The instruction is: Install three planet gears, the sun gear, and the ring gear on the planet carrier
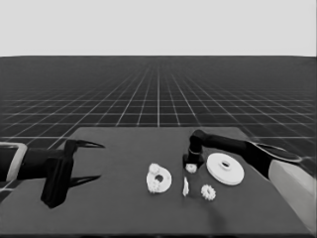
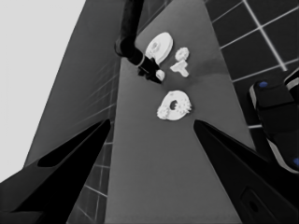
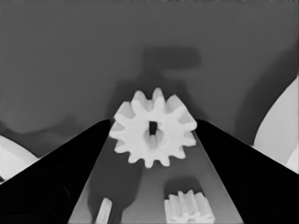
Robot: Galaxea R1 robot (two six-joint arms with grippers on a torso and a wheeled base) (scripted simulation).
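Gear (image 3: 153, 134) sits between right gripper (image 1: 192, 164) fingers (image 3: 60, 177), clamped at both flanks, between smaller round part (image 1: 159, 179) on left and larger round part (image 1: 225, 169) on right. Judgement: carry level, seat on free peg of smaller round part, keep clear of two gears (image 1: 154, 168) there. Loose gear (image 1: 208, 192), thin white piece (image 1: 185, 186) nearer on tabletop (image 1: 124, 208). Left gripper (image 1: 84, 161) parked far left, fingers spread, empty.

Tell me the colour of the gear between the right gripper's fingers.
White, seen best in the right wrist view: gear, right gripper.
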